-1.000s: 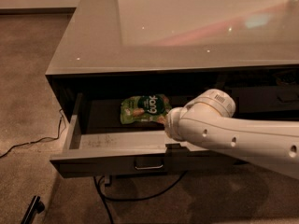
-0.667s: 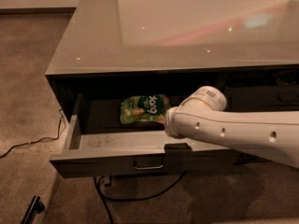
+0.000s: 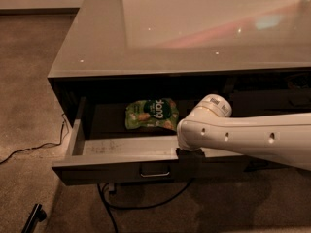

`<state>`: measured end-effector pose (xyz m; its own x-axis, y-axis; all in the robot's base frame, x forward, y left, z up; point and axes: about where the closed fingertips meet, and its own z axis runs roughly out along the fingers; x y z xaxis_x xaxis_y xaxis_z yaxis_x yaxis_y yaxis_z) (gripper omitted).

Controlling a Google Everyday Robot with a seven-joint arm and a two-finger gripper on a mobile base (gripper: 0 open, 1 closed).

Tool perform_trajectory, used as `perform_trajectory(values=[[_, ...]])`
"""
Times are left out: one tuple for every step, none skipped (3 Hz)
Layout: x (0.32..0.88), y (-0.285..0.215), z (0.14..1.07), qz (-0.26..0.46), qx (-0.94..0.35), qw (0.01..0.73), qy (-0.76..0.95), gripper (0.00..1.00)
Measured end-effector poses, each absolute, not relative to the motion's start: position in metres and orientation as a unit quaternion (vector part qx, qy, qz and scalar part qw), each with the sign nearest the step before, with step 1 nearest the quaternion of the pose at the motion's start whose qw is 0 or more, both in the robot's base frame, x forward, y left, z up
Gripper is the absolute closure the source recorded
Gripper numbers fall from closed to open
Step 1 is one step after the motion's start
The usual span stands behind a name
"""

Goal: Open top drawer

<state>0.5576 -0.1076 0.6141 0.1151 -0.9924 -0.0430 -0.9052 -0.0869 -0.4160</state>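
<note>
The top drawer (image 3: 116, 166) of the dark cabinet stands pulled out towards me, showing its grey inside. Its small loop handle (image 3: 155, 171) sits mid-front. A green snack bag (image 3: 151, 114) lies inside near the back. My white arm (image 3: 243, 135) reaches in from the right. My gripper (image 3: 189, 153) is at the top edge of the drawer front, just right of the handle, mostly hidden under the wrist.
The cabinet has a glossy grey top (image 3: 194, 28). A narrower dark drawer column (image 3: 272, 98) is at the right. Black cables (image 3: 141, 205) run on the carpet under the drawer. A dark object (image 3: 33, 216) lies at the bottom left.
The forearm has risen a little at the right and now lies more level. The drawer and the bag have not visibly moved.
</note>
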Motion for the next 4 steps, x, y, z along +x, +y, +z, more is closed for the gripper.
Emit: perform_trajectory(values=[[0.549, -0.110, 0.615, -0.130, -0.725, 0.166, 0.656, 1.00], [0.532, -0.114, 0.623, -0.139, -0.718, 0.159, 0.663, 1.00], [0.506, -0.119, 0.634, -0.150, -0.710, 0.145, 0.672, 1.00], [0.507, -0.119, 0.635, -0.150, -0.710, 0.145, 0.672, 1.00]])
